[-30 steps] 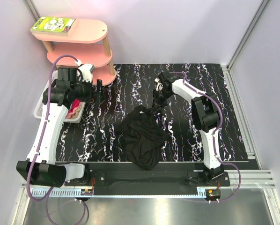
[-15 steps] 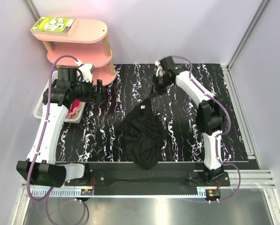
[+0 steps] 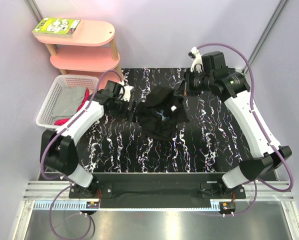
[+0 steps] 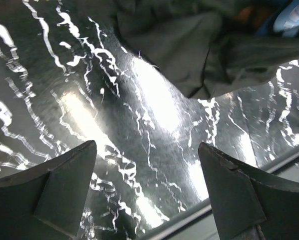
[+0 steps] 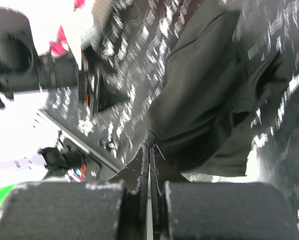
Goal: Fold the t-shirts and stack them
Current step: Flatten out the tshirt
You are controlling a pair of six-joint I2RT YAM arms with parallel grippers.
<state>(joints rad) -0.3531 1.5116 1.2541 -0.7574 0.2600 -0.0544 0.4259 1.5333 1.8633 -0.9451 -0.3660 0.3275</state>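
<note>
Table: a black tabletop with white marbling; the near strip by the arm bases carries no cloth.
Left gripper: the left arm's two-finger gripper hovers low over the table, reaching from the left, jaws spread wide and holding nothing.
Task's thing: the large black cotton t-shirt hangs bunched from the raised right gripper over mid-table, a scrap of its blue and white print showing among the folds.
Key relation: in the left wrist view the shirt's nearest edge lies ahead of the open jaws and off to one side, near but not between them. In the top view that edge is just beside the left fingertips.
Long axis: the bundle runs roughly from the far-right pinch down toward the near-left, though it is too crumpled to name hem or sleeve.
Right gripper: the right arm's gripper is clenched on a thin fold at the shirt's far-right corner, and the cloth fans away from the pinch.
Nearer arm: the left is the free one and the closer to the loose edge, so a second grasp would likely fall to it.
Basket: a white plastic lattice basket at the far left holds a grey t-shirt and a red one, well apart from the right gripper.
</note>
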